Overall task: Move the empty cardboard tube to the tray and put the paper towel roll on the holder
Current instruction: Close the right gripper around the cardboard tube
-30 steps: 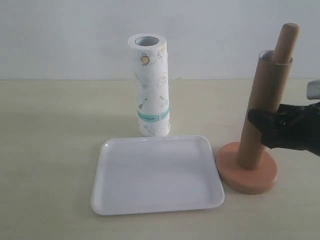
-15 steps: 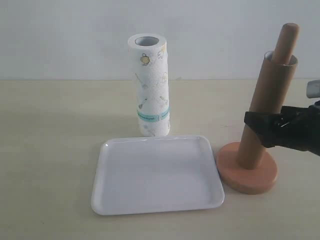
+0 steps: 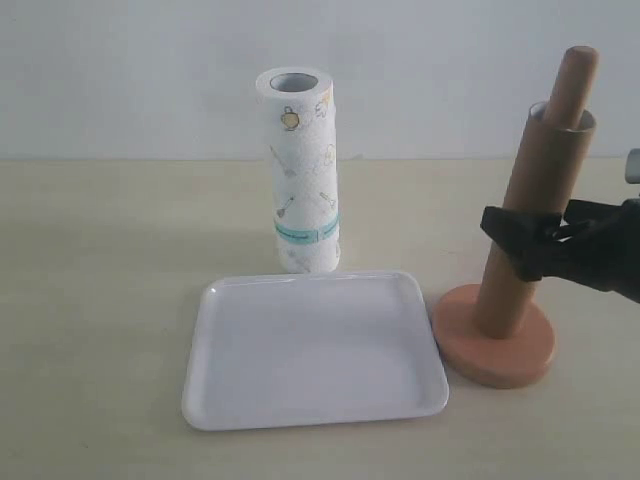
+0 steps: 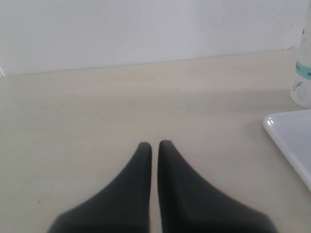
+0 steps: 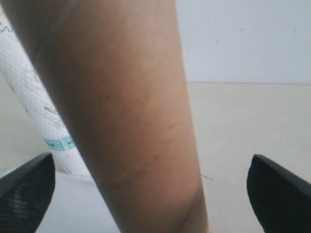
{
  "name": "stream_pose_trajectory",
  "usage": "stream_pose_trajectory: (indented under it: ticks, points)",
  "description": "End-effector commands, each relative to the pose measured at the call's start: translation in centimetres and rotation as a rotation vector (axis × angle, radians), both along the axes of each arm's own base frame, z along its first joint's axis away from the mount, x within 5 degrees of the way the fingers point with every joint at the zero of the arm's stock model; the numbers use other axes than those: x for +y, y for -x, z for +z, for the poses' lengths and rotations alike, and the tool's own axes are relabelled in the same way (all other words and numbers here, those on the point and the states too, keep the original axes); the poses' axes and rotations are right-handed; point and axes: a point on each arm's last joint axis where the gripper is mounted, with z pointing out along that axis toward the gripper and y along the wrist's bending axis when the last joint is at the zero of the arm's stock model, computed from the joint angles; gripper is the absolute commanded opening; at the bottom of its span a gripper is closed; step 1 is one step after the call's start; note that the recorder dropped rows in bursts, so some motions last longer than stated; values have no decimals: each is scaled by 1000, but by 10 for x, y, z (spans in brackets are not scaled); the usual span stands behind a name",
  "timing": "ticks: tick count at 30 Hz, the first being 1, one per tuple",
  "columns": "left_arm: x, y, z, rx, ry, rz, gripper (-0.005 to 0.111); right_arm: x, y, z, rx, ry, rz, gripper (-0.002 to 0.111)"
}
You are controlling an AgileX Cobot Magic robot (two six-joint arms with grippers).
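Grasp stage of the first step: taking the empty cardboard tube [image 3: 530, 200] off the holder [image 3: 497, 352]. The right pincer [image 3: 518, 243] straddles the tube at about mid-height with its fingers [image 5: 26, 189] spread wide. In the right wrist view the tube stands between them with a clear gap on each side, so nothing is held. The tube sleeves the holder's pole, whose rounded tip shows above the tube's top rim, well above the pincer. The disc base lies directly below the pincer, and the tube's foot appears to rest on it. The tray [image 3: 230, 400] lies lower than the right pincer and to its inner side, just beside the holder's base. The paper towel roll [image 3: 303, 170] stands upright at the tray's far edge, farther from this pincer than the tray. The left pincer [image 4: 154, 151] hovers over the table [image 4: 97, 107], fingers drawn almost together with only a slit between them, holding nothing.

Judged next move: close on the tube firmly enough to grip it without crushing its thin wall. Then lift along the pole's axis until the lower rim clears the tip, before carrying the tube across to the tray. The roll's transfer to the holder has not begun.
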Motion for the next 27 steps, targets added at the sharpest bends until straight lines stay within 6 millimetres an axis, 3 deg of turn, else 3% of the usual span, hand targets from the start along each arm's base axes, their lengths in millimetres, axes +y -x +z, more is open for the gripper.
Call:
stream_pose_trajectory:
  ticks: [1,8,13,27]
  points:
    - [0,0,0,-4,0,0,4,-2,-2,5,-14,-73,-34,105]
    - [0,0,0,-4,0,0,4,-4,-4,6,-13,-112,-77,105]
    - [0,0,0,-4,0,0,4,-2,-3,5,-65,12,-27,105]
    - [0,0,0,-4,0,0,4,5,-17,12,-28,137,109,105]
